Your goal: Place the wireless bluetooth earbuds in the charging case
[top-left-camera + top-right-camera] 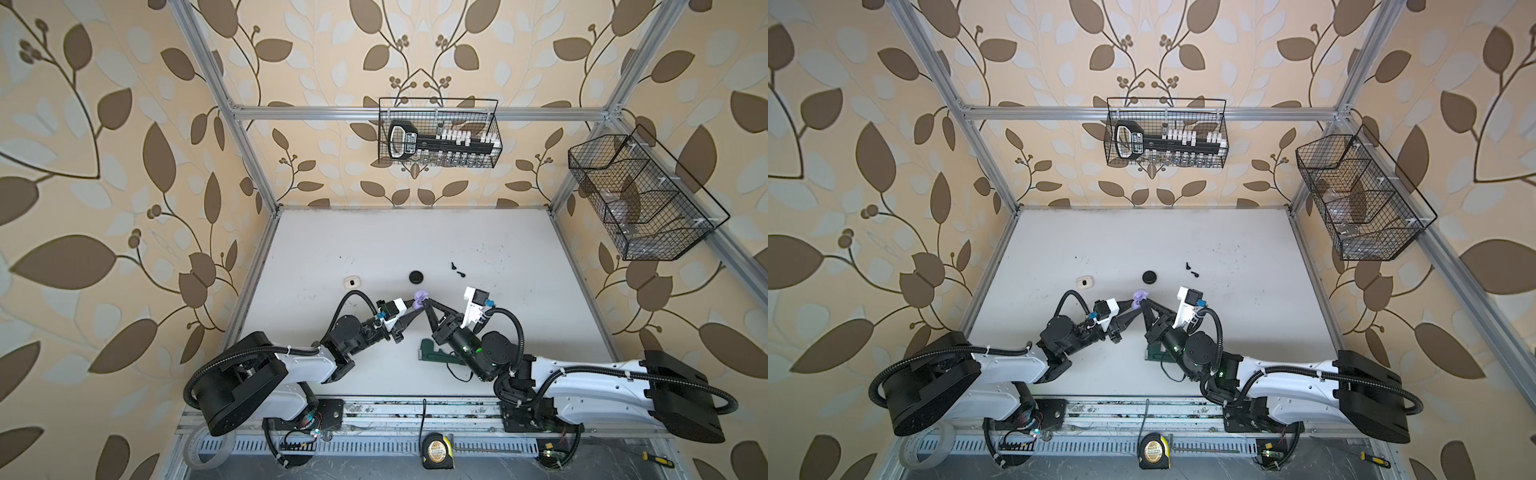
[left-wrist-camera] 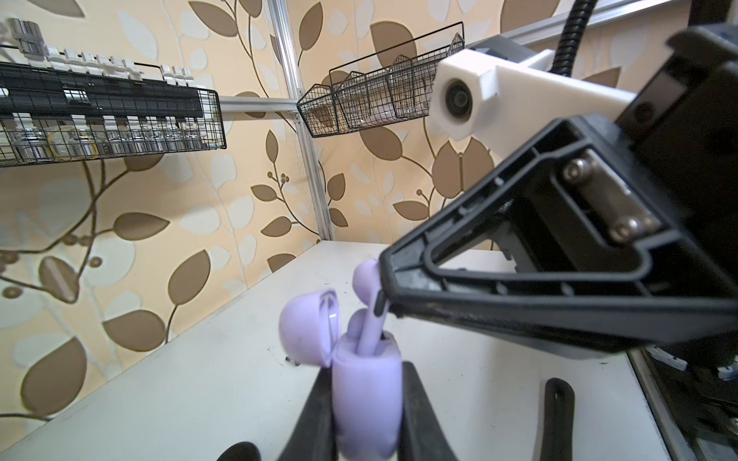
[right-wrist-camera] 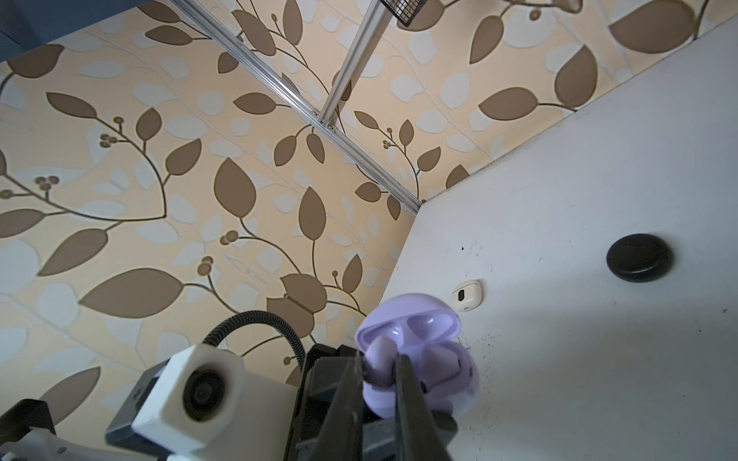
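Note:
My left gripper (image 2: 365,383) is shut on the body of a lavender charging case (image 2: 367,395), held above the table with its lid (image 2: 307,327) hinged open. My right gripper (image 3: 377,371) is shut on a lavender earbud (image 2: 366,279) whose stem reaches down into the case. Another lavender earbud (image 2: 355,321) sits in the case beside it. In both top views the two grippers meet at the case (image 1: 420,297) (image 1: 1139,296) mid-table. Two black earbuds (image 1: 457,269) lie loose on the table behind my right gripper.
A shut black case (image 1: 415,276) and a white case (image 1: 352,282) lie on the white table (image 1: 519,257) behind the grippers. A green tool (image 1: 430,353) lies under my right arm. Wire baskets (image 1: 438,133) (image 1: 640,199) hang on the back and right frame.

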Robot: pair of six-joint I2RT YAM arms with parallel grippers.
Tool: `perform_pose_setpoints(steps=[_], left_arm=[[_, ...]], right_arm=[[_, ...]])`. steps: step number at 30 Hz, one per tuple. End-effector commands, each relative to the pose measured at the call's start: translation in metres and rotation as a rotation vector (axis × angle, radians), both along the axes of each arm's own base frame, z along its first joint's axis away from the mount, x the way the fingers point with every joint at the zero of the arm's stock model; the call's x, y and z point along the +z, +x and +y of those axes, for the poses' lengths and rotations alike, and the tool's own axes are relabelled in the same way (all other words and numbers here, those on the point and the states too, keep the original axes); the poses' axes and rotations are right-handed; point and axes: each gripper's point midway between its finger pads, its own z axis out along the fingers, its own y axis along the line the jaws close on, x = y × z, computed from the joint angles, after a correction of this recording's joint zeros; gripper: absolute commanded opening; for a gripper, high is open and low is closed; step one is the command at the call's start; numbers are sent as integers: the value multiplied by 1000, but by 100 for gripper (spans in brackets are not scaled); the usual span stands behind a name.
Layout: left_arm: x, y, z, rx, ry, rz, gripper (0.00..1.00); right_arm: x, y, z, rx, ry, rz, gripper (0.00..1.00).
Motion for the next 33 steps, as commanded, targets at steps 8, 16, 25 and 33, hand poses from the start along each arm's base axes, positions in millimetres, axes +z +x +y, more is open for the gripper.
perform_pose_setpoints(steps=[8, 16, 25, 33], left_arm=[[23, -6, 4, 5, -56, -82, 0], [23, -5, 5, 17, -56, -85, 0], [22, 6, 19, 118, -68, -66, 0], [32, 2, 27, 121, -119, -50, 0]], right_arm=[[-5, -2, -10, -23, -6, 5, 14], [4, 0, -3, -7, -42, -27, 19], [20, 35, -73, -248, -314, -36, 39], [-44, 111, -190, -434, -746, 358, 62]])
